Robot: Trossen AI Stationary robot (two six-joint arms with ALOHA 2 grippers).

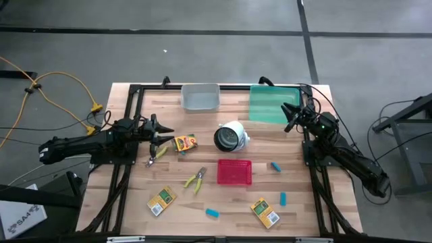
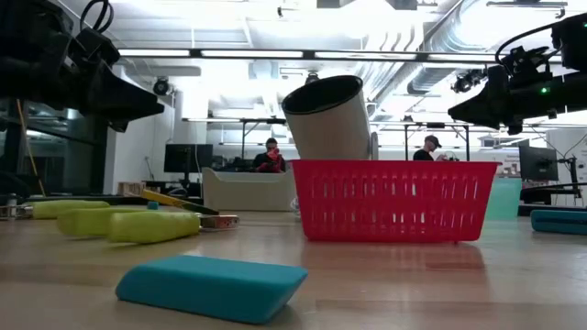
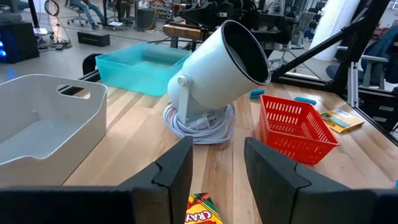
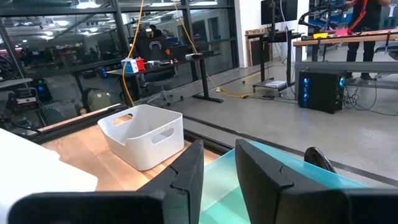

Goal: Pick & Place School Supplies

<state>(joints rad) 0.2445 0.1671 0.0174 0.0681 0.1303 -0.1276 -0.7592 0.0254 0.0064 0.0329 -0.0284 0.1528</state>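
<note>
Three yellow-and-green crayon boxes lie flat on the wooden table: one (image 1: 184, 142) just ahead of my left gripper (image 1: 165, 131), one (image 1: 161, 201) near left, one (image 1: 264, 212) near right. One pair of yellow-green pliers (image 1: 196, 179) lies mid-table, another (image 1: 156, 154) below my left gripper. Light-blue blocks (image 1: 275, 166) (image 1: 283, 198) (image 1: 212, 212) lie scattered. My left gripper (image 3: 217, 155) hovers level and open above the table, with the nearest crayon box (image 3: 202, 216) below its fingers. My right gripper (image 1: 289, 118) (image 4: 219, 155) is raised over the green tray's edge, its fingers a little apart and empty.
A white cylinder (image 1: 231, 136) with a dark opening stands mid-table on a coiled cord, with a red basket (image 1: 234, 171) just in front of it. A grey bin (image 1: 200, 97) and a green tray (image 1: 273, 103) sit at the far edge. People show in the room beyond.
</note>
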